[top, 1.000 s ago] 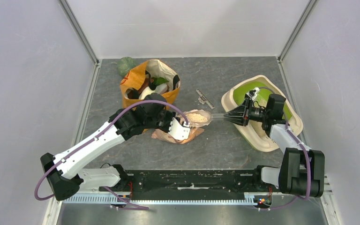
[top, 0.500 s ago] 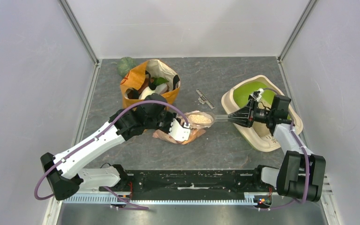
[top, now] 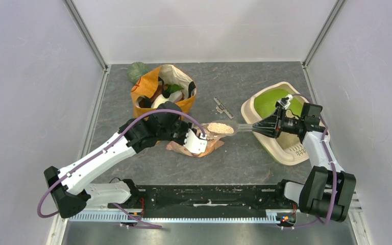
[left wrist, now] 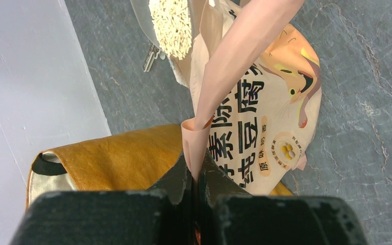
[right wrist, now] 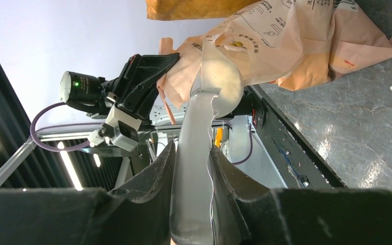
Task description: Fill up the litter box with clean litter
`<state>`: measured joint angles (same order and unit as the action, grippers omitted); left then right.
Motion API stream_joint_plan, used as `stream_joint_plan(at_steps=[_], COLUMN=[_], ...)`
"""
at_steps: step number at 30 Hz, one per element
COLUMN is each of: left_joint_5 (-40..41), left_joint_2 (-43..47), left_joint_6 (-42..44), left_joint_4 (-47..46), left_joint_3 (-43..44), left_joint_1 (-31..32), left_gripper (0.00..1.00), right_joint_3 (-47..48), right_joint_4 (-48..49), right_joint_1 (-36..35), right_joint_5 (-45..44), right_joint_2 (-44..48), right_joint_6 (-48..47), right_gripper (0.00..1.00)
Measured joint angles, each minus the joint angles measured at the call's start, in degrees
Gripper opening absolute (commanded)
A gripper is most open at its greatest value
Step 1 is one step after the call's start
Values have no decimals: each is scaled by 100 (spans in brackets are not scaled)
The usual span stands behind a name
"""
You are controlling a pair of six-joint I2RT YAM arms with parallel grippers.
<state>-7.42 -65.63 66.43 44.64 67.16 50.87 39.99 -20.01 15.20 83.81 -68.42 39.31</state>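
Note:
The litter box [top: 278,153] is a cream oval tray at the right, with a green floor [top: 268,102] at its far end and a grille [top: 299,150] at its near end. My right gripper [top: 255,127] is over its left rim, shut on the handle of a clear scoop [top: 243,127] [right wrist: 193,153]. The scoop's bowl holds pale clean litter [top: 219,127] [left wrist: 171,23] over the mouth of a peach litter bag [top: 199,148] [right wrist: 296,46]. My left gripper [top: 200,139] [left wrist: 198,171] is shut on the bag's upper edge [left wrist: 219,97].
An orange paper shopping bag [top: 148,89] [left wrist: 112,155] full of items stands behind the left arm. A green ball [top: 137,72] lies at the back left. A small metal piece [top: 223,107] lies on the grey floor between bag and box.
My right gripper has drawn back to the right with the loaded scoop, toward the litter box. The left arm and the bag have stayed put.

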Motion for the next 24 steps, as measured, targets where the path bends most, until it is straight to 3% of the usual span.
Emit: stream_joint_plan(at_steps=[24], left_joint_5=[0], left_joint_2=[-13], left_joint_6=[2], left_joint_4=[31], left_joint_3=[28], left_joint_1=[0], left_gripper=[2], right_joint_3=[772], right_joint_4=[-1532], right_joint_1=[1073], right_joint_5=[341], right_joint_2=[-184], right_joint_6=[-1008], right_gripper=[0])
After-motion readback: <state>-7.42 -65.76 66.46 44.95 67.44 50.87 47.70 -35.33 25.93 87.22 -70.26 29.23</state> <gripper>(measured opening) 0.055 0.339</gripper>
